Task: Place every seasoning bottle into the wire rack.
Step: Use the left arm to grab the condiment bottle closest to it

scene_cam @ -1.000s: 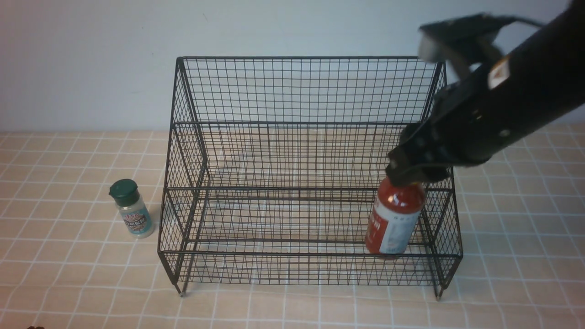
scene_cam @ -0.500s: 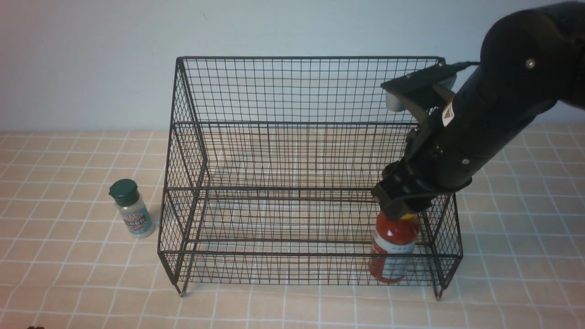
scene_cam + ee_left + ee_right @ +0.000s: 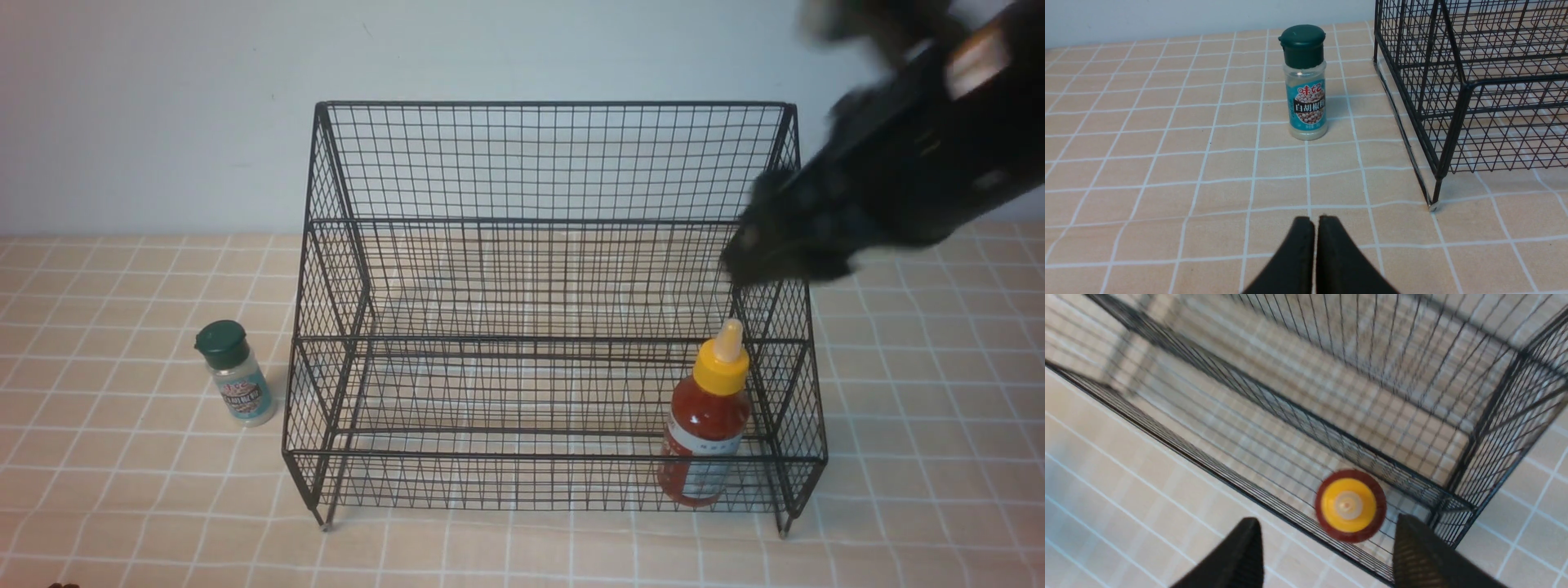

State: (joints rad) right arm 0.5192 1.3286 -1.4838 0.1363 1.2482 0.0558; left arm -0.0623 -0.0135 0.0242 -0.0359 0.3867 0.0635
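Observation:
The red sauce bottle [image 3: 707,425] with yellow nozzle cap stands upright in the front right corner of the black wire rack [image 3: 547,220]. From above it shows in the right wrist view [image 3: 1349,505]. My right gripper [image 3: 763,261] is open and empty, blurred, above the bottle; its jaws [image 3: 1327,539] stand wide apart. The small clear shaker [image 3: 234,373] with green cap and teal label stands on the table left of the rack, also in the left wrist view [image 3: 1305,81]. My left gripper [image 3: 1312,222] is shut and empty, low over the table, short of the shaker.
The tabletop is a peach tiled cloth [image 3: 122,490]. A pale wall [image 3: 163,106] rises behind the rack. The rack's front left leg [image 3: 1435,196] stands on the cloth beside the shaker.
My right gripper let go of the red sauce bottle, opened and rose up and to the right. The bottle stays standing in the rack's front tier. The shaker has not moved.

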